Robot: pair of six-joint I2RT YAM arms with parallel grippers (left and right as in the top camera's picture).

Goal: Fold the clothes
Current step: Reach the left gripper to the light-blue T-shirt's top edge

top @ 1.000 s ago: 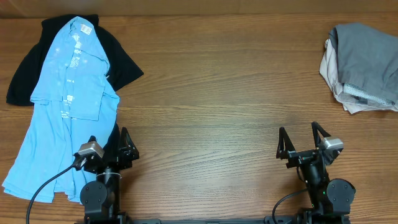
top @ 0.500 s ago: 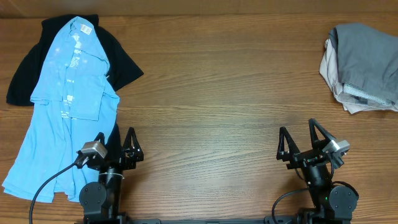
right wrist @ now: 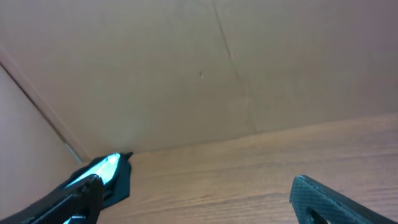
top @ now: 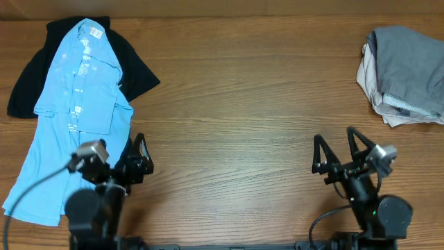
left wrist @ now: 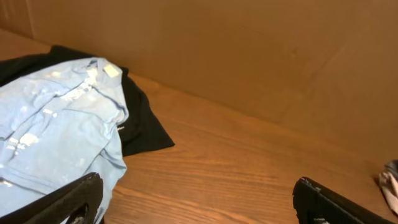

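The clothes, a light blue T-shirt (top: pixel 69 125) with rows of small white print, lie crumpled lengthwise at the table's left, partly on top of a black shirt (top: pixel 135 69). My left gripper (top: pixel 130 154) hangs open just right of the blue shirt's lower half, holding nothing. In the left wrist view the blue shirt (left wrist: pixel 50 124) fills the left side, and my open left gripper (left wrist: pixel 199 205) frames bare wood. My right gripper (top: pixel 334 139) stands open near the front right, far from the shirt. Beyond the left finger of the right gripper (right wrist: pixel 196 202) the blue shirt (right wrist: pixel 102 168) shows far off.
A pile of folded grey and beige garments (top: pixel 406 66) sits at the back right edge, its corner showing (left wrist: pixel 392 180) in the left wrist view. A brown wall runs along the table's far side. Bare wood (top: pixel 243 104) spans the middle.
The left arm has lifted and shifted a little toward the back of the table. The right arm has lifted and drifted slightly toward the back. Both grippers stay open.
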